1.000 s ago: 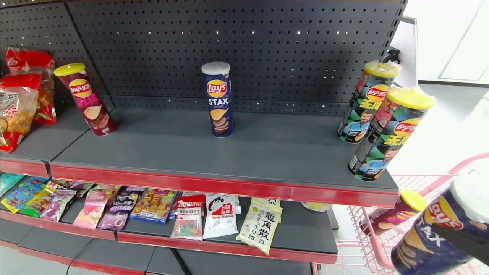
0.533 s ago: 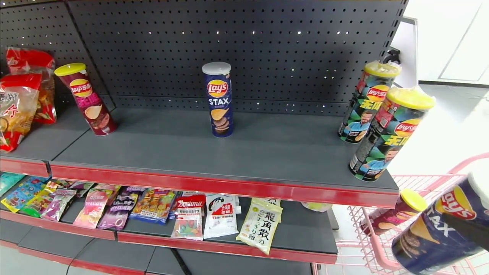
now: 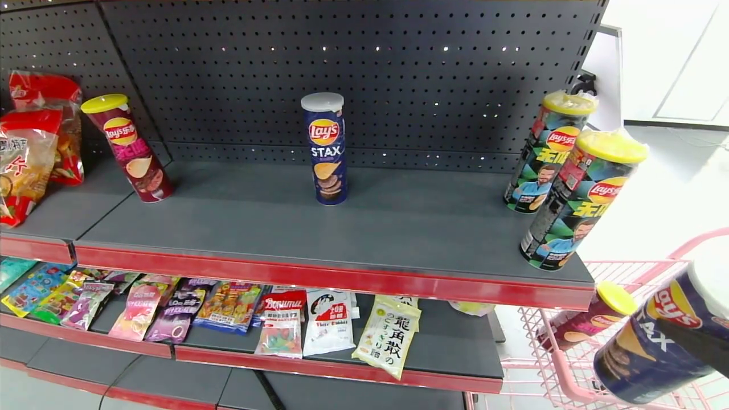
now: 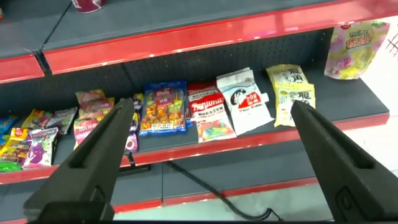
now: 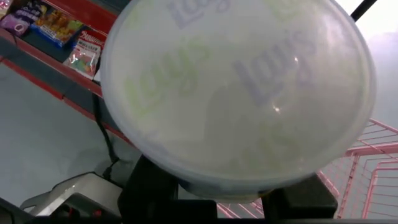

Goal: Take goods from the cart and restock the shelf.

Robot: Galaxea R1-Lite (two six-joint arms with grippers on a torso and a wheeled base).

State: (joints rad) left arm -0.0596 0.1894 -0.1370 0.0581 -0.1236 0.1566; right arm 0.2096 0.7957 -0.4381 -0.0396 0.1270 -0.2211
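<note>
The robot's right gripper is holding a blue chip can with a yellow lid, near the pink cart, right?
Not quite. The lid of the blue chip can in the right gripper is white, not yellow, as the right wrist view shows. The rest holds: it is held near the pink cart.

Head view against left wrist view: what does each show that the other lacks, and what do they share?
Head view, not left wrist: the upright blue can in the middle of the upper shelf, two green cans at that shelf's right end, and a tilted blue can in front of the pink cart. Left wrist, not head: the left tool, open before the lower shelf. Both: that shelf's snack packets, such as the white packet and yellow packet, and the black cable beneath.
</note>
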